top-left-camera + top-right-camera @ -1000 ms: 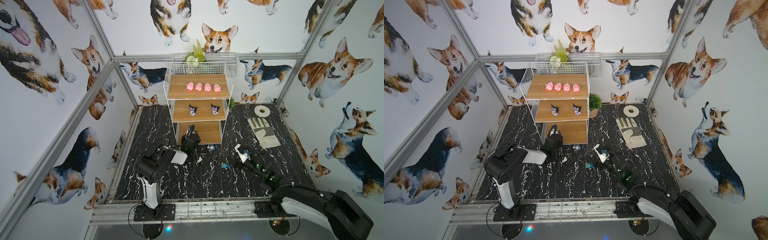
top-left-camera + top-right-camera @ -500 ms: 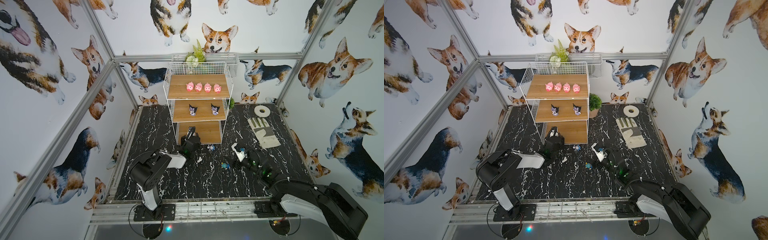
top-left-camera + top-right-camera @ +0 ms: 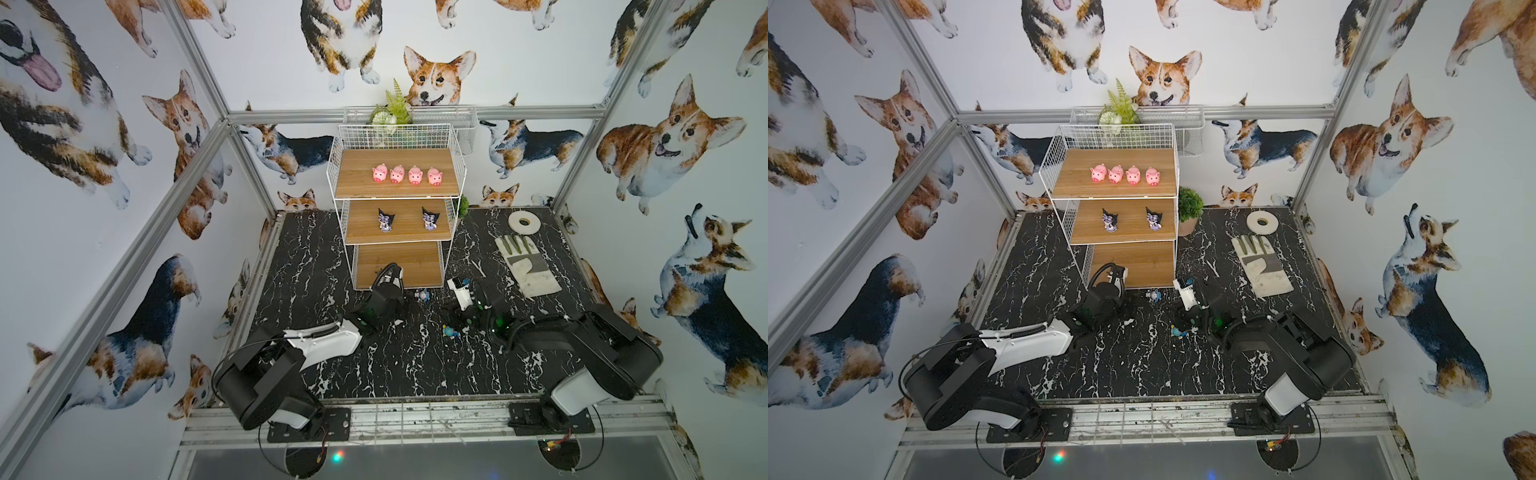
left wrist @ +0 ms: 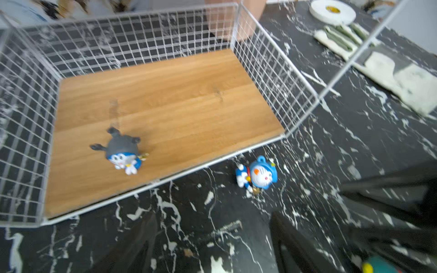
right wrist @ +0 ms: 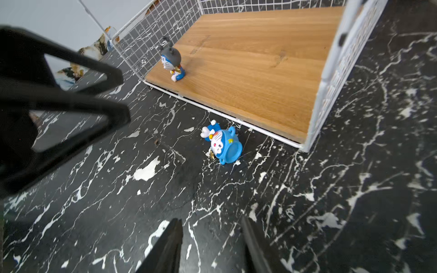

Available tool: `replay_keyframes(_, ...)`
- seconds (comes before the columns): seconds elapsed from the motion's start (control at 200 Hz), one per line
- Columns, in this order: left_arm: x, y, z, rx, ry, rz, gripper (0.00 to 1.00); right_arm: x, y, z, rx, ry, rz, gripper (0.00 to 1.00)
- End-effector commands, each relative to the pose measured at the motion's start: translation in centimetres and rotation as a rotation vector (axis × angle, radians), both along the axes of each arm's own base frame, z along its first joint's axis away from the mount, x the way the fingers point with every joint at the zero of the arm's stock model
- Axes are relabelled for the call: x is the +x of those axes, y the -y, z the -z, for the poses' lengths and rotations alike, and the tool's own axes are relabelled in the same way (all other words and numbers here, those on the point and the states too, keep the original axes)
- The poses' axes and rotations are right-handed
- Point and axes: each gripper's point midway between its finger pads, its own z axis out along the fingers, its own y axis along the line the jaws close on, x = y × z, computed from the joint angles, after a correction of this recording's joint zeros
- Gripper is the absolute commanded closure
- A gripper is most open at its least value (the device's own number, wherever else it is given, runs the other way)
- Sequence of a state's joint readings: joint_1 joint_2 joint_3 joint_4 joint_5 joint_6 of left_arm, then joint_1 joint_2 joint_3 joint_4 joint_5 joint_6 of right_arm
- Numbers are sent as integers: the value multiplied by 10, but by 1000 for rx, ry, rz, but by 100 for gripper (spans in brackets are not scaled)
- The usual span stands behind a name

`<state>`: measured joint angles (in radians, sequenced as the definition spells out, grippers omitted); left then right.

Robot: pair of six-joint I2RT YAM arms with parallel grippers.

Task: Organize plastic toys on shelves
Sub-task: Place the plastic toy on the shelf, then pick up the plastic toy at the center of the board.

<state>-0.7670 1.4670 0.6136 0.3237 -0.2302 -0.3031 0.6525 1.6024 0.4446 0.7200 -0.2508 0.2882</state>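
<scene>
The shelves [image 3: 357, 178] hold several pink pigs [image 3: 407, 174] on the top board and two black-and-purple figures [image 3: 430, 218] on the middle one. A grey-helmeted blue figure [image 5: 172, 63] stands near the bottom board's [image 4: 179, 99] front corner, free of both grippers. A blue figure [image 5: 223, 144] lies on its side on the floor by that board's edge. Another small toy [image 3: 449, 331] lies beside the right arm. My left gripper [image 4: 212, 236] is open and empty in front of the bottom board. My right gripper [image 5: 212, 238] is open with a narrower gap, short of the fallen figure.
A white-and-grey glove [image 3: 525, 262] and a white tape roll [image 3: 523, 222] lie on the marble floor at the right. A small potted plant [image 3: 1190, 205] stands by the rack's right side. A wire basket [image 3: 465, 129] with a fern hangs behind it.
The left arm has folded lower and drawn back a little from the bottom board. The right wrist has moved left toward the rack and the fallen blue figure.
</scene>
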Motion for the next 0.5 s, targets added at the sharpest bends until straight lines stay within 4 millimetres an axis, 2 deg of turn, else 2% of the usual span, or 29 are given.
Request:
replay_keyframes(0.0, -15, 7, 18, 14, -121, 68, 18, 24, -12, -18, 128, 28, 74, 58)
replay_keyframes(0.15, -9, 6, 13, 7, -137, 40, 20, 41, -18, -8, 163, 28, 125, 67)
replay_keyframes(0.496, -3, -12, 13, -7, -150, -37, 20, 44, -38, 10, 203, 27, 95, 61)
